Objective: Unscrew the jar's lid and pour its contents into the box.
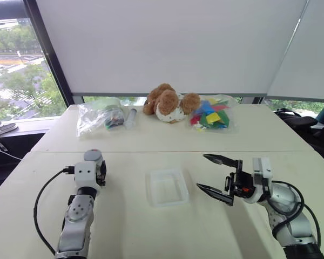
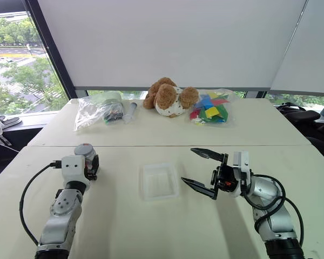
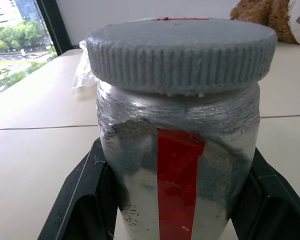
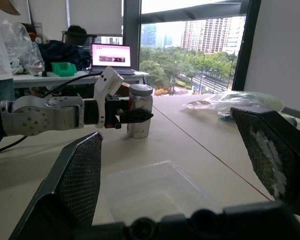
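The jar [image 3: 180, 165] is a silvery-grey cylinder with a red stripe, standing upright on the table. Its ribbed grey lid [image 3: 180, 52] is on top. My left gripper [image 4: 136, 116] is shut on the jar's body, with a black finger [image 3: 82, 200] on each side. From the head I see the jar's top [image 1: 93, 155] just past the left wrist. The contents are hidden inside the jar. The clear box [image 1: 149, 190] lies flat at the table's middle. My right gripper [image 1: 202, 171] hovers just right of it, open, pointing left toward the jar, nothing between its fingers.
At the table's far edge lie a clear bag [image 1: 100, 116], a small tube [image 1: 130, 117], a brown teddy bear [image 1: 167, 102] and a bag of colourful blocks [image 1: 211, 116]. In the right wrist view, a desk with a laptop [image 4: 111, 56] stands beyond the table.
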